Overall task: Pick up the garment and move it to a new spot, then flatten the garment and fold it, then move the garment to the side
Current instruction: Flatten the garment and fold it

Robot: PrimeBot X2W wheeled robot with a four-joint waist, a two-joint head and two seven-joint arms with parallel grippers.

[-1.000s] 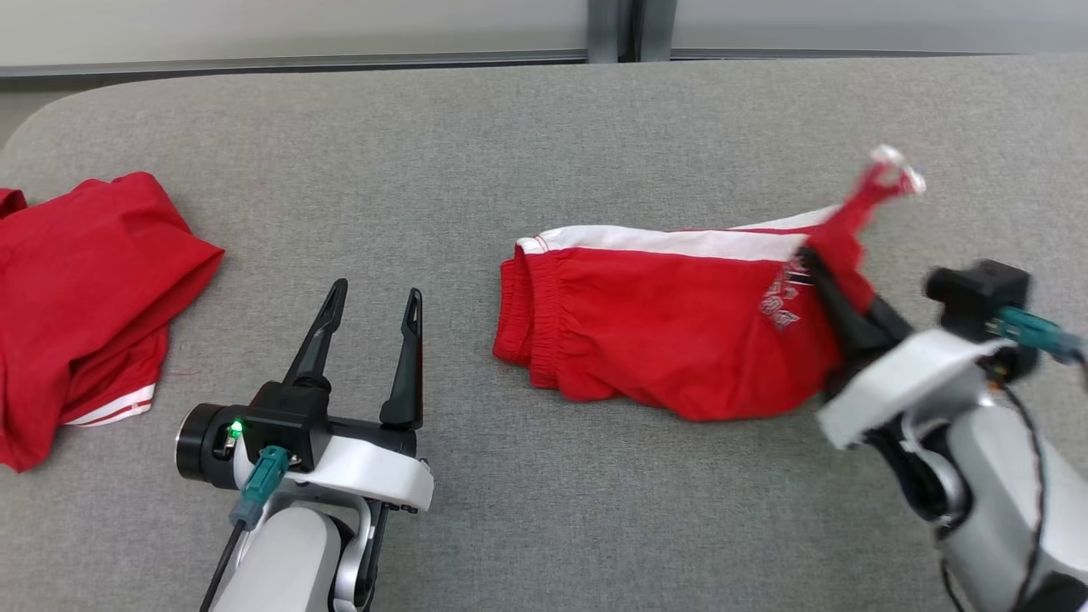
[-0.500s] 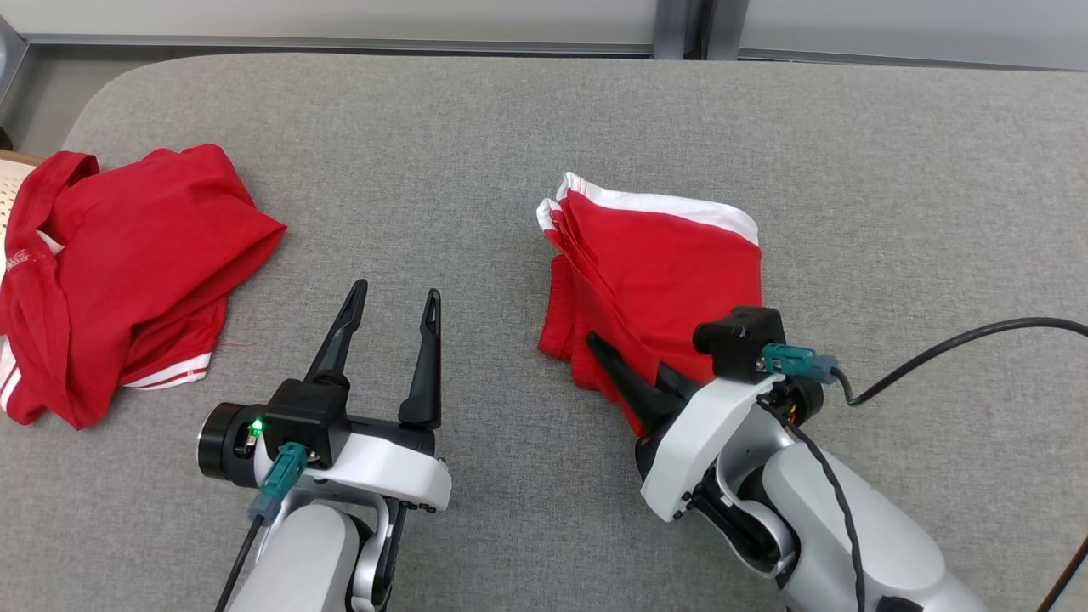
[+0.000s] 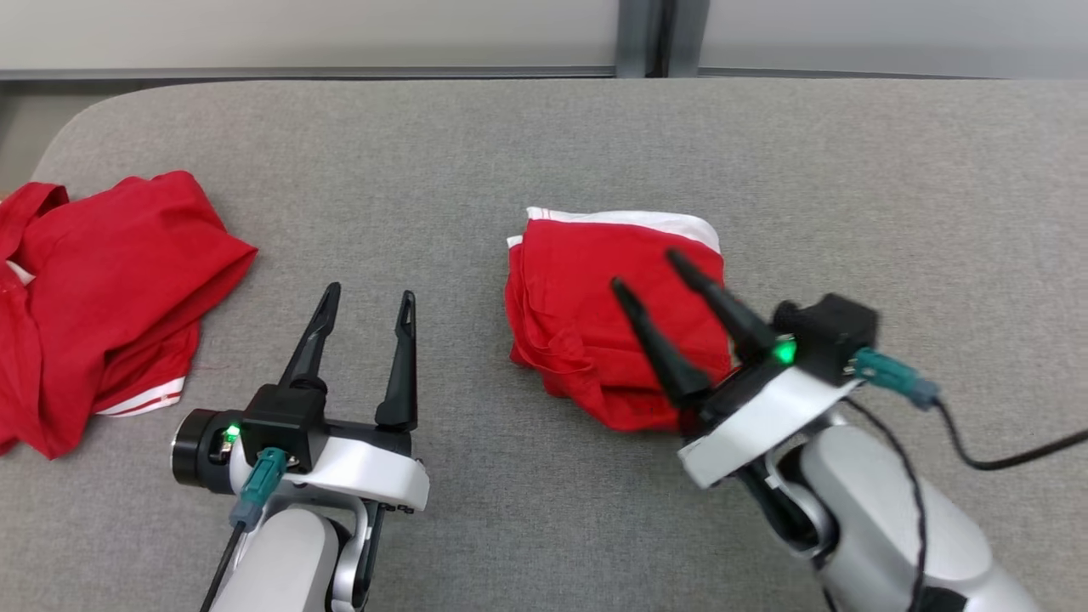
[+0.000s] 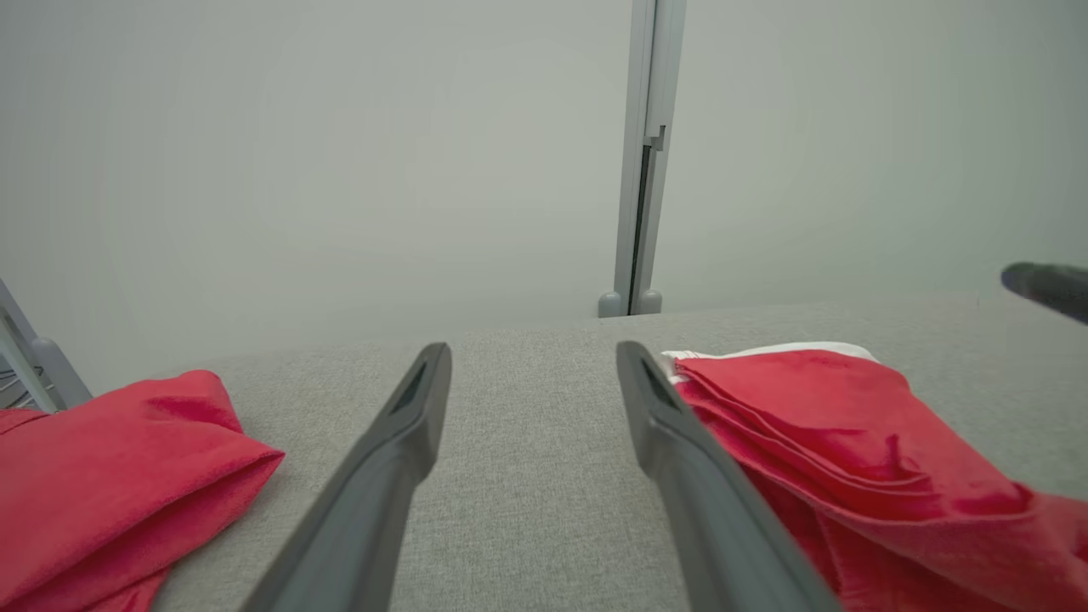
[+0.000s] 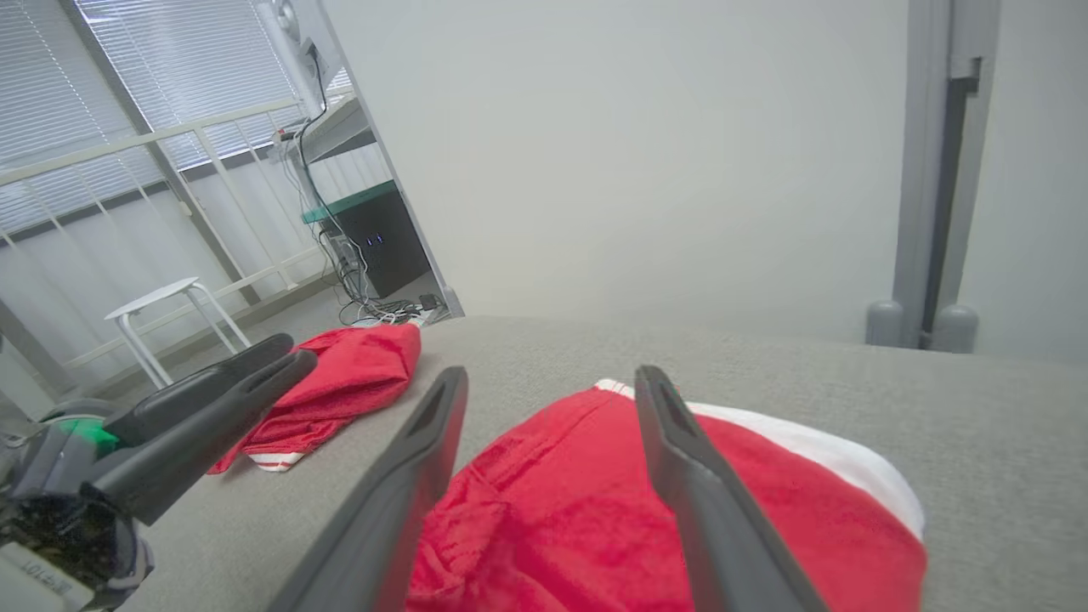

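Note:
The garment, red shorts with a white stripe [image 3: 586, 314] [image 4: 816, 433] [image 5: 561, 501], lies folded into a compact stack at the middle of the grey table [image 3: 544, 170]. My right gripper [image 3: 648, 269] [image 5: 551, 381] hovers open over the stack's right half, fingers pointing up-left, nothing held between them. My left gripper [image 3: 368, 296] [image 4: 531, 353] stands open over bare table to the left of the stack, empty. In the right wrist view the left gripper's dark fingers [image 5: 212, 399] show at the left.
A second red garment [image 3: 93, 297] [image 4: 102, 476] [image 5: 340, 382] lies crumpled at the table's left edge. A wall with a grey post [image 3: 642, 34] runs behind the table. A black cable [image 3: 1003, 459] trails from my right wrist.
My right gripper let go of the shorts' edge and opened, lifting above the folded stack. The shorts went from spread out to folded in half. The head camera shifted slightly.

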